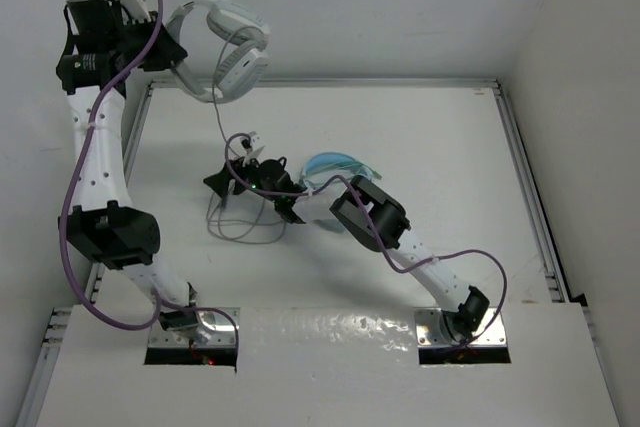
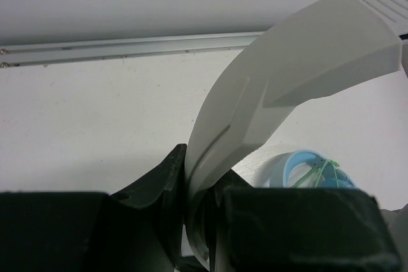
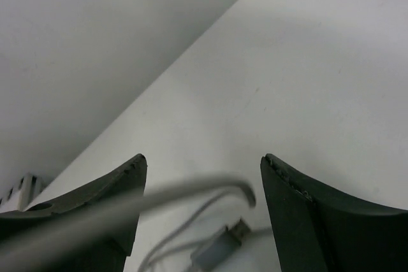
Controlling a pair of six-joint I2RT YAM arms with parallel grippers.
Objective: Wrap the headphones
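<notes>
The white-and-grey headphones (image 1: 222, 42) hang in the air at the back left, above the table's far edge. My left gripper (image 1: 172, 55) is shut on their grey headband (image 2: 255, 93), the band clamped between the black fingers (image 2: 159, 189). Their thin whitish cable (image 1: 217, 117) drops from the ear cup (image 1: 243, 65) to the table and lies in loose loops (image 1: 240, 232). My right gripper (image 1: 248, 190) hovers low over those loops, open. A blurred stretch of cable (image 3: 191, 192) crosses the gap between its fingers (image 3: 124, 183), and the plug (image 3: 223, 246) lies on the table below.
Light blue headphones (image 1: 335, 165) lie on the table just right of my right wrist, also showing in the left wrist view (image 2: 306, 167). A metal rail (image 1: 320, 82) runs along the table's far edge and white walls close in the back and sides.
</notes>
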